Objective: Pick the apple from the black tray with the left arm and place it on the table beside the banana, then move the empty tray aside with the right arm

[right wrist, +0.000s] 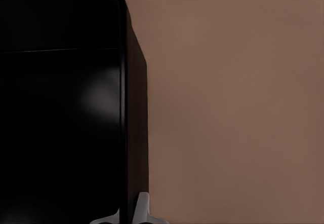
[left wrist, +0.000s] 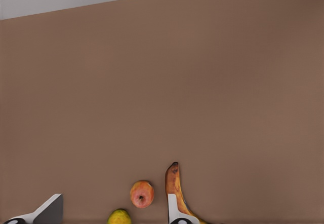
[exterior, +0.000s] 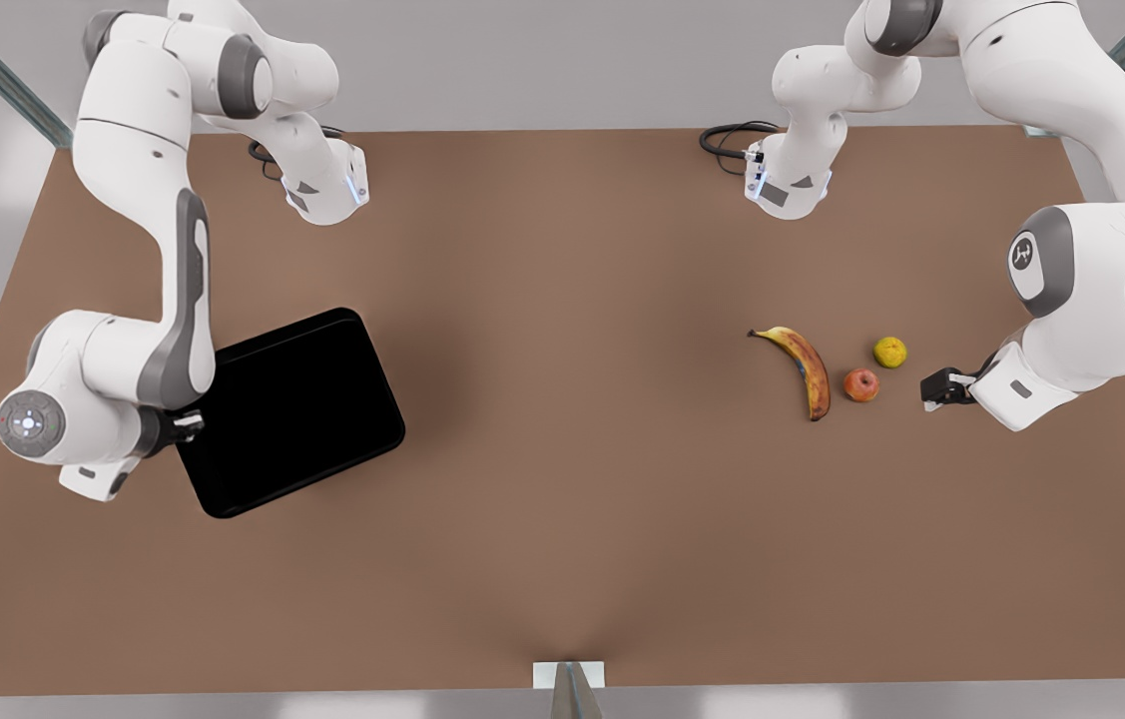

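The apple (exterior: 860, 384) (left wrist: 142, 193) rests on the table (exterior: 562, 330), just on the front view's right of the banana (exterior: 807, 369) (left wrist: 173, 181). A short way farther to that side, my left gripper (exterior: 936, 387) (left wrist: 115, 199) stands open and well above the table, holding nothing. The black tray (exterior: 292, 409) (right wrist: 61, 107) is held up off the table, empty and askew, at the front view's left. At its near left rim my right gripper (exterior: 185, 424) (right wrist: 129, 215) is shut on the tray's wall, one finger on each side.
A small yellow-green fruit (exterior: 889, 352) (left wrist: 119, 217) lies just behind the apple, between it and my left gripper. Both arm bases (exterior: 322, 190) stand at the table's far edge. A metal post (exterior: 570, 689) rises at the near edge.
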You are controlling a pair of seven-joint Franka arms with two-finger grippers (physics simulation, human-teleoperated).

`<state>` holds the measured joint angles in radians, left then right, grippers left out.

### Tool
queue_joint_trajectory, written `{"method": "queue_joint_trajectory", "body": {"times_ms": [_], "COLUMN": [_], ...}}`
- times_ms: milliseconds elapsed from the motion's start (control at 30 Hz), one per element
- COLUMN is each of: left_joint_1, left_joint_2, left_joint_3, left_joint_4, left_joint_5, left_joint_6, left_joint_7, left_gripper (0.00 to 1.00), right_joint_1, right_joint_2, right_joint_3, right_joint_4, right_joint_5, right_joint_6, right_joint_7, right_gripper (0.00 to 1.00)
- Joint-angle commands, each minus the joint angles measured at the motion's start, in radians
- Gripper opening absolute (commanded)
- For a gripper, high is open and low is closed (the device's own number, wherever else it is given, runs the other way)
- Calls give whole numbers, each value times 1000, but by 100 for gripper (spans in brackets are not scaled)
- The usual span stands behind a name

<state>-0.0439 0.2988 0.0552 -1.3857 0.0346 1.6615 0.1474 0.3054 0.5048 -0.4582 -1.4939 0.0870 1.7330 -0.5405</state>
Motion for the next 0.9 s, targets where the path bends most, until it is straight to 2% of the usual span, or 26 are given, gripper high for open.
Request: {"method": "queue_joint_trajectory", "body": {"times_ms": [0, 100, 133, 200, 233, 267, 300, 333, 500, 667, 733, 767, 867], "left_joint_1": [1, 1, 1, -1, -1, 2, 2, 2, 2, 1, 1, 1, 2], "left_joint_2": [-1, -1, -1, -3, -1, -3, -1, -1, -1, -3, -3, -3, -1], "left_joint_3": [0, 0, 0, 0, 0, 0, 0, 0, 0, 0, 0, 0, 0], "left_joint_4": [0, 0, 0, 0, 0, 1, 0, 0, 2, 2, 2, 2, 2], "left_joint_5": [-1, 1, 1, 1, 1, 1, 1, -1, -1, -1, -1, -2, -4], "left_joint_6": [0, 0, 0, 0, 0, 0, 0, 0, 0, 0, 0, 0, 0], "left_joint_7": [-2, -2, -2, -2, -2, 1, 1, 1, 1, 1, 3, 3, 4], "left_gripper": [100, 100, 100, 100, 100, 100, 100, 100, 100, 100, 100, 100, 100], "right_joint_1": [0, 0, 0, -2, -6, -6, -6, -6, -3, 40, 61, 61, 61], "right_joint_2": [11, 18, 20, 27, 29, 29, 29, 29, -22, -219, -275, -328, -381], "right_joint_3": [0, 0, 0, 0, 0, 1, 0, 0, 0, 21, 24, 55, 76], "right_joint_4": [0, 0, 0, 0, 0, 0, 0, 0, 3, 20, 101, 104, 133], "right_joint_5": [5, 20, 22, 23, 23, 23, 33, 42, 36, -15, -16, -16, -10], "right_joint_6": [45, 45, 45, 45, 66, 68, 68, 68, 51, -200, -371, -406, -411], "right_joint_7": [-107, -108, -107, -105, -107, -107, -105, -107, -121, -16, 62, 151, 418], "right_gripper": [20, 25, 46, 57, 57, 73, 97, 100, 100, 100, 100, 100, 100]}}
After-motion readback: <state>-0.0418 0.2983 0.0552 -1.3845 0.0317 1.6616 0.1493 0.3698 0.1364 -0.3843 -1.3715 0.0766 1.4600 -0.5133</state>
